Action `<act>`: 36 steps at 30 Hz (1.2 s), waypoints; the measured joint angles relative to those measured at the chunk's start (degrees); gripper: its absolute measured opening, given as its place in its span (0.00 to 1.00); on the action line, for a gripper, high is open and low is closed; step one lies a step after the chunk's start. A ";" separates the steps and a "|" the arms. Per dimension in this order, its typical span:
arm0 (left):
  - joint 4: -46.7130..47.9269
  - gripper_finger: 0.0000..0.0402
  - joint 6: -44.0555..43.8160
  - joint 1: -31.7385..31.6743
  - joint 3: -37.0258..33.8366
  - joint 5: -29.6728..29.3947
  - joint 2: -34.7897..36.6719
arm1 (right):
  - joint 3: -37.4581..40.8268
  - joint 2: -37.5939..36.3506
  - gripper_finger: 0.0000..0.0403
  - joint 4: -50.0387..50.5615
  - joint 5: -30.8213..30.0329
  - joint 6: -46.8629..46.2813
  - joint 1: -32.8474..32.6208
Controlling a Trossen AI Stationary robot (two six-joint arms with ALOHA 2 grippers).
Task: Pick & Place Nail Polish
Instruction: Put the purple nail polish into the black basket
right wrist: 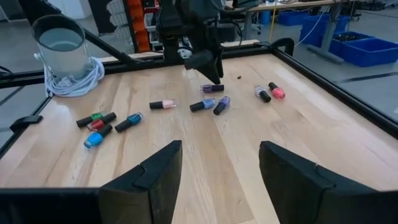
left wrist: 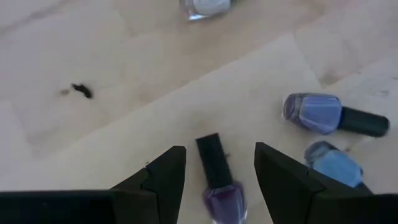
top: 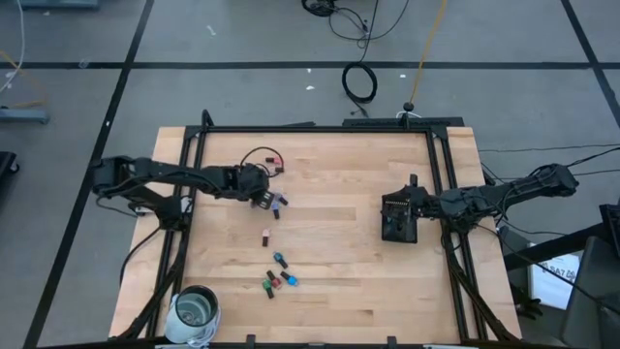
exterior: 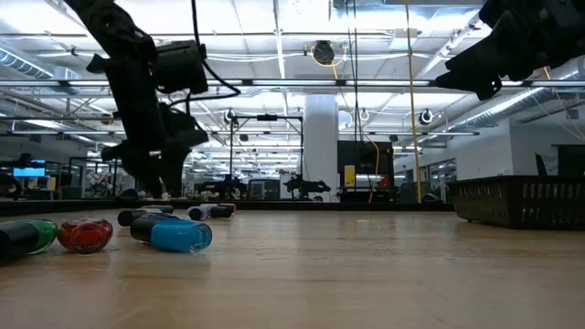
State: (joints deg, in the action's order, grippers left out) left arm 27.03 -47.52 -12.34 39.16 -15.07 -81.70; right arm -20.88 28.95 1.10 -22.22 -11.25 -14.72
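My left arm reaches in from the left side, its gripper lowered close to the desk with the jaws parted, nothing clamped between them. My right arm stretches in from the right, its gripper held higher, jaws apart and empty.

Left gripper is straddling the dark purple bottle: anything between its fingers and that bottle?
Nothing visible. The left gripper is open with the lying dark purple nail polish bottle in the gap between its fingers. The lavender bottle and light blue bottle lie off to one side, outside the fingers.
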 joint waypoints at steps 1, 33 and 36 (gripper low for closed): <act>-0.46 0.46 -0.37 0.00 0.00 0.00 -0.75 | 0.00 0.00 0.50 0.00 0.00 0.00 0.00; 1.15 0.44 -5.15 -2.71 0.11 5.10 -7.85 | 0.00 0.00 0.50 0.02 0.02 -1.50 0.00; 1.56 0.36 -5.30 -2.78 0.07 5.48 -7.85 | 0.00 0.00 0.50 0.02 0.02 -1.38 0.00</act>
State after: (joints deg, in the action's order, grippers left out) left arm 28.58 -52.82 -15.11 39.22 -9.59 -89.56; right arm -20.88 28.95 1.13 -22.20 -12.62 -14.72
